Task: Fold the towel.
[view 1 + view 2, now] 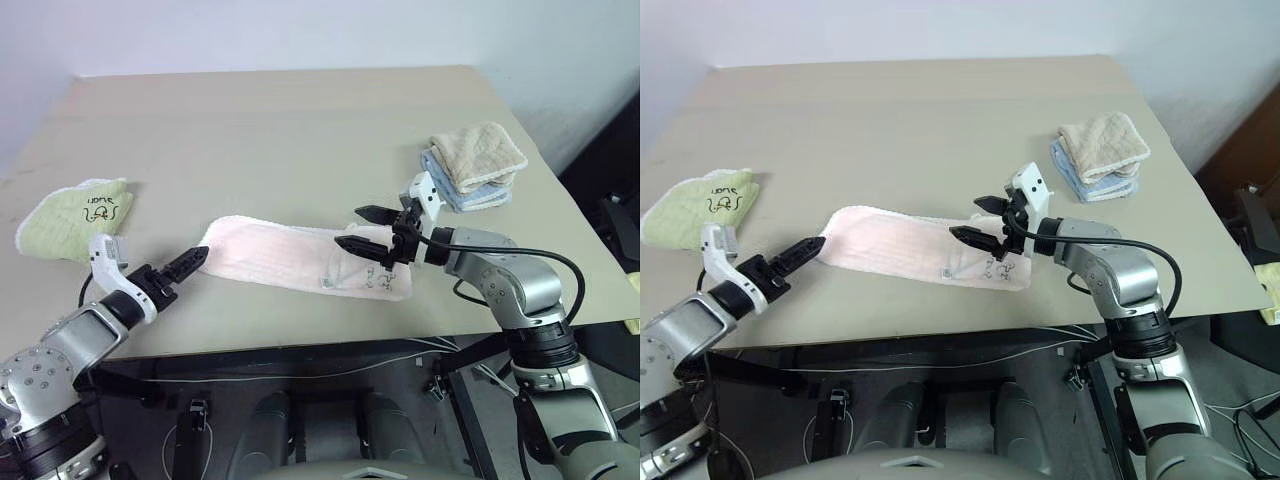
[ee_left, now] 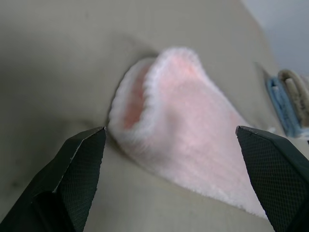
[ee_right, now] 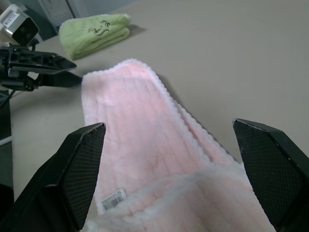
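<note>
Pink towel (image 1: 300,255) lies folded lengthwise on the table (image 1: 300,130); left gripper (image 1: 185,266) and right gripper (image 1: 362,228), 2 wide-open empty claws, flank it.

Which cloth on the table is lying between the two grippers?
The pale pink towel, the long strip near the table's front edge. The green cloth sits off to the left; the beige-and-blue stack sits farther back on the right.
</note>
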